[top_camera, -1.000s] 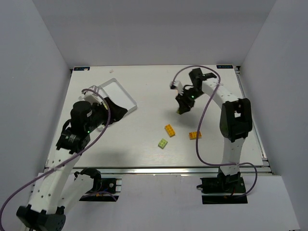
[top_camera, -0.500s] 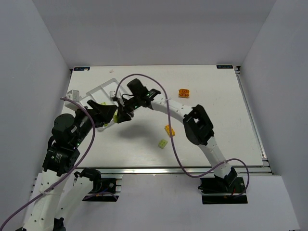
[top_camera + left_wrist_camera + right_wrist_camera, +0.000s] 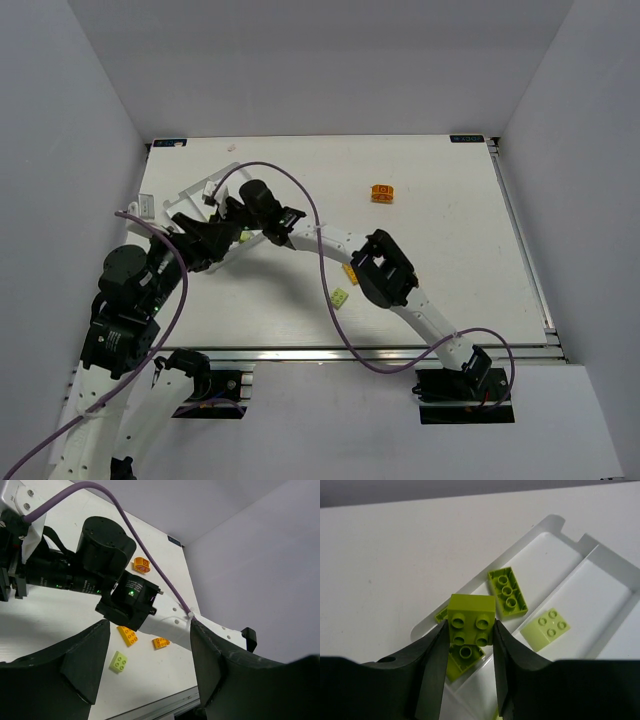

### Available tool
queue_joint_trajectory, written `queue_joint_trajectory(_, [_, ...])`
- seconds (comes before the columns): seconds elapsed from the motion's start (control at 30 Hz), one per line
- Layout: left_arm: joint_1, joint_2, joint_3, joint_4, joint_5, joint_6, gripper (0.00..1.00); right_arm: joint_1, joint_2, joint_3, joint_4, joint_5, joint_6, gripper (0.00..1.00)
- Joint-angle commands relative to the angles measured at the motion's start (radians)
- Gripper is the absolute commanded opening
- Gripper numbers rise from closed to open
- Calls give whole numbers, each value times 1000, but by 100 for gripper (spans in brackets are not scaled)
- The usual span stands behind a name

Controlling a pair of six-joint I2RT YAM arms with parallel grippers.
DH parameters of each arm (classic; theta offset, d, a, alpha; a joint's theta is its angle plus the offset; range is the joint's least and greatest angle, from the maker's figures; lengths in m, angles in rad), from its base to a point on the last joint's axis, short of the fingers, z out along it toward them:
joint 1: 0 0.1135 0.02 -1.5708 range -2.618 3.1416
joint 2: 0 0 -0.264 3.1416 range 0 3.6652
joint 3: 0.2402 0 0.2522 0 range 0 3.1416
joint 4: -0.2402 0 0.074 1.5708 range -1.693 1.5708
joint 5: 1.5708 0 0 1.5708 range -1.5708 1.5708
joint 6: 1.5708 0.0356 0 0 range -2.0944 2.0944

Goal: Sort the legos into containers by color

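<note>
The white table [image 3: 450,260] carries everything. Over it the right arm [image 3: 330,240] reaches across to the far left, and the left arm [image 3: 125,300] stands close beside it there. Under them, at the far left of the table, lies the white tray [image 3: 547,560].

The left gripper [image 3: 149,627] is spread and holds nothing; it hangs just beside the right arm. The right gripper [image 3: 470,627] is pinching a lime brick [image 3: 471,615] by two sides, studs toward the wrist, above a tray compartment where other green bricks [image 3: 507,591] lie.

The step in hand, I think, is to let this brick fall in with its colour. To do it well, the gripper should go lower before it opens, so the brick does not bounce over the low wall. It should open over bare floor, not upon the lying bricks. As the left arm is so near, the right one should then rise straight up.

On the table wait a loose lime brick [image 3: 340,297], nearer, and an orange brick [image 3: 381,192], farther.
</note>
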Motion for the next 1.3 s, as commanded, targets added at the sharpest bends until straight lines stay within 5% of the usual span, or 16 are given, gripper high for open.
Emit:
queue_joint_trajectory(0.0, [5, 9, 41, -27, -5, -14, 75, 28, 34, 54, 163, 75, 28, 0])
queue_joint_trajectory(0.13, [5, 19, 74, -62, -13, -9, 75, 51, 74, 79, 197, 126, 5, 10])
queue_joint_trajectory(0.23, [5, 20, 102, -91, -17, -9, 75, 55, 96, 85, 217, 144, -11, 31])
queue_joint_trajectory(0.27, [5, 16, 107, -99, -19, -9, 75, 54, 100, 86, 218, 149, -27, 45])
queue_joint_trajectory(0.4, [5, 4, 113, -117, -22, -12, 75, 54, 96, 80, 221, 155, -51, 65])
queue_joint_trajectory(0.6, [5, 18, 87, -71, 12, -9, 75, 38, 22, 44, 220, 166, -38, 73])
queue_joint_trajectory(0.77, [5, 53, 76, -16, 79, 0, 68, -23, -139, -9, 142, 166, 44, 56])
queue_joint_trajectory(0.87, [5, 96, 42, 30, 142, 6, 41, -134, -284, -84, 16, 133, 128, 1])
queue_joint_trajectory(0.97, [5, 180, -18, 91, 252, 3, 15, -258, -441, -205, -139, 68, 139, 0])
queue_joint_trajectory(1.07, [-5, 322, -65, 134, 352, 6, 16, -374, -567, -298, -344, -50, 66, 0])
queue_joint_trajectory(1.1, [-5, 369, -67, 137, 404, 9, 20, -434, -591, -314, -401, -87, 38, 6])
queue_joint_trajectory(1.13, [-27, 418, -62, 138, 421, 23, 37, -496, -633, -346, -535, -191, 6, 22])
queue_joint_trajectory(1.17, [-42, 467, -48, 124, 432, 35, 43, -526, -651, -355, -606, -243, -75, 57])
queue_joint_trajectory(1.27, [-131, 705, 54, 0, 412, 141, 58, -659, -706, -424, -886, -377, -230, 76])
